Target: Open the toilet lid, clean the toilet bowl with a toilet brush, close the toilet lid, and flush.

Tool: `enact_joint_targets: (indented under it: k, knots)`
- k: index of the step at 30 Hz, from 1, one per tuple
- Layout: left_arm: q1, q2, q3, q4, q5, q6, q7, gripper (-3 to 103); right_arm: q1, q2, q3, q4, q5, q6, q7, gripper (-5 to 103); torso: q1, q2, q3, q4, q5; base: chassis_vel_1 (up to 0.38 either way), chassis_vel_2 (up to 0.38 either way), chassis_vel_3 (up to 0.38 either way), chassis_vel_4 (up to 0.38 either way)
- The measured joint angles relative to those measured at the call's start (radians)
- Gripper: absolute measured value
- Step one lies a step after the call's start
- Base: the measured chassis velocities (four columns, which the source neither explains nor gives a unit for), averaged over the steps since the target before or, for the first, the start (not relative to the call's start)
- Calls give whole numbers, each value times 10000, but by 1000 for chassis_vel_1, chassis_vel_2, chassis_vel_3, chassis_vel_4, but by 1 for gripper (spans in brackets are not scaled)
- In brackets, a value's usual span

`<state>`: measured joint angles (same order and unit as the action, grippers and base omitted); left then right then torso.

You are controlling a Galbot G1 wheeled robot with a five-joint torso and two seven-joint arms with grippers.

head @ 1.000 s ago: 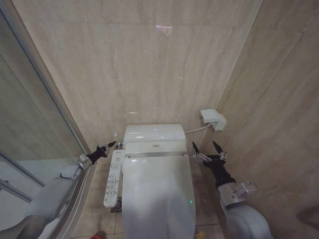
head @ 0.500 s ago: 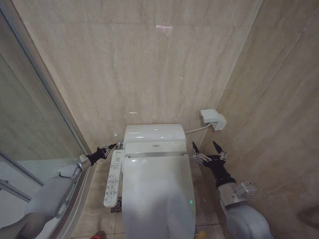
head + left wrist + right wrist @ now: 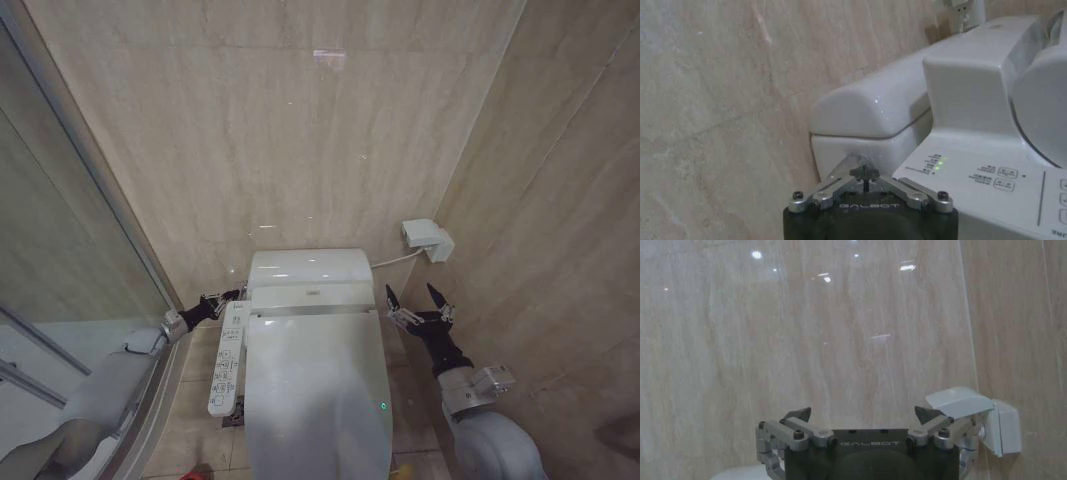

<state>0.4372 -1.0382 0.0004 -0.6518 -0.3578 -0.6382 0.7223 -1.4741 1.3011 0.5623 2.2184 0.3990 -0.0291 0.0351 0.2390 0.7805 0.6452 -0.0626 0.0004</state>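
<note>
The toilet lid (image 3: 315, 390) lies closed over the seat, glossy white, so the toilet bowl is hidden beneath it. The toilet brush is out of view. My left gripper (image 3: 226, 297) is shut, its tips pointing at the left side of the white tank (image 3: 305, 267). In the left wrist view the left gripper (image 3: 863, 173) comes to a point right against the tank's side wall (image 3: 840, 150). My right gripper (image 3: 412, 300) hovers open to the right of the toilet, level with the lid's hinge. The right gripper (image 3: 863, 416) faces the beige wall with nothing between its fingers.
A side control panel (image 3: 228, 360) with buttons runs along the toilet's left, its green lights (image 3: 937, 162) lit. A white wall box (image 3: 428, 240) with a cable sits right of the tank. The glass shower door (image 3: 60, 250) closes off the left; tiled walls stand close behind and right.
The left arm has sunk a little and its gripper has edged right, closer to the tank's side. The right arm has not moved.
</note>
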Motion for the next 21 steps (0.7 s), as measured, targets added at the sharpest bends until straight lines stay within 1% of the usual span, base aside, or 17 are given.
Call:
enact_joint_targets:
  k: [8, 10, 11, 12, 21]
  knots:
    - [-11, -127, 11, 283, -88, -15, 227, 0, 0, 0, 0, 0, 0, 0, -2, 100, -1, 1, -1, 1, -1, 0, 0, 0, 0]
    - [18, -136, 12, 314, -89, -15, 260, 0, 0, 0, 0, 0, 0, 0, -2, 100, -1, 0, -1, 0, -1, 0, 0, 0, 0]
    - [49, -154, -5, 347, -107, -15, 277, 0, 1, -1, 0, 0, 0, 0, -2, 100, 0, 0, 0, 0, -7, 0, 0, 0, 0]
    - [66, -160, -16, 364, -139, -15, 296, 0, 0, 0, 0, 0, 0, 0, -2, 100, 0, 0, -1, -4, -3, 0, 0, 0, 0]
    - [30, -174, 5, 462, -250, 15, 369, 0, 1, 0, 0, 0, 0, 0, -2, 100, 0, 0, 2, -2, -7, 0, 0, 0, 0]
